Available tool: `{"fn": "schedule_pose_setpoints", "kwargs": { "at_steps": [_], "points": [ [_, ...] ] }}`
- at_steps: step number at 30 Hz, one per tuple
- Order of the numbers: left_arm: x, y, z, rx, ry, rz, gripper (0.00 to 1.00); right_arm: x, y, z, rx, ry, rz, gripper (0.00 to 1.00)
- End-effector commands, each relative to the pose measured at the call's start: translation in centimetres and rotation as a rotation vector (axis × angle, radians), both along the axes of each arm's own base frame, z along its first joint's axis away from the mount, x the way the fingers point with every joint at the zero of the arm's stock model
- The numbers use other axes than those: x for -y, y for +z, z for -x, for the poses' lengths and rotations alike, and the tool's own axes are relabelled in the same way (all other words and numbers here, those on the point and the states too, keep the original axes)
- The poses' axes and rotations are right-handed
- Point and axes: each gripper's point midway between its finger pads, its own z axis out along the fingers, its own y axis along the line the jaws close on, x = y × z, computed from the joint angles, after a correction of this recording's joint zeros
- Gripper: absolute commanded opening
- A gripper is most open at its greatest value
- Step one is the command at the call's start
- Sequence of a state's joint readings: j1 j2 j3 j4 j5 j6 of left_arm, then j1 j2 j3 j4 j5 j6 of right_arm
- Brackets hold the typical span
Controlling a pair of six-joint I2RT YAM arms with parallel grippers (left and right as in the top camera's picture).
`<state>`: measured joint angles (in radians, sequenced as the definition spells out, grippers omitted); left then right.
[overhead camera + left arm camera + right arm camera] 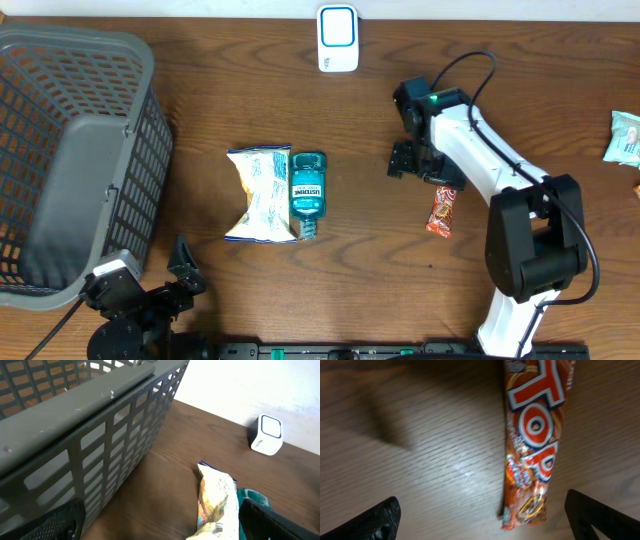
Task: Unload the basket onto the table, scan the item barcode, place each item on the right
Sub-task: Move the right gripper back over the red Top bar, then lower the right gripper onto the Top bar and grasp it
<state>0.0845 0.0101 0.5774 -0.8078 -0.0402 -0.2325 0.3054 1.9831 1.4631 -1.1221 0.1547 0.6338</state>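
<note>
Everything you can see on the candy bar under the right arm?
The candy bar is long and slim, in a glossy orange-red wrapper with big red, white-edged letters reading TOP and a small picture near one crimped end. No barcode shows. It looks sealed and lies flat on the wooden table. The open right end effector hangs over it, straddling it. Only the table touches it.
</note>
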Motion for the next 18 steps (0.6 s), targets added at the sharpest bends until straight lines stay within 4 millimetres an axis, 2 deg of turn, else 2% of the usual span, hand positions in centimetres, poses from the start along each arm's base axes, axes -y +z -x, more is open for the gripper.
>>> {"fn": "schedule_pose_setpoints", "kwargs": {
  "at_steps": [1, 5, 9, 13, 18],
  "points": [
    [-0.3, 0.1, 0.1, 0.006, 0.016, -0.006, 0.98, 1.2, -0.5, -0.5, 0.009, 0.035, 0.013, 0.99],
    [-0.3, 0.1, 0.1, 0.007, 0.017, -0.006, 0.98, 1.7, -1.6, -0.8, 0.025, 0.061, 0.006, 0.98],
    [-0.3, 0.1, 0.1, 0.006, 0.017, -0.006, 0.98, 2.1, -2.5, 0.3, -0.007, 0.06, 0.014, 0.86],
    [-0.3, 0.1, 0.1, 0.007, 0.016, -0.006, 0.98, 2.3, -3.6, 1.1, -0.019, 0.063, 0.017, 0.85],
    [-0.3, 0.1, 0.1, 0.007, 0.017, -0.006, 0.98, 2.5, -5.9, 2.1, -0.021, 0.095, 0.011, 0.8]
  ]
}}
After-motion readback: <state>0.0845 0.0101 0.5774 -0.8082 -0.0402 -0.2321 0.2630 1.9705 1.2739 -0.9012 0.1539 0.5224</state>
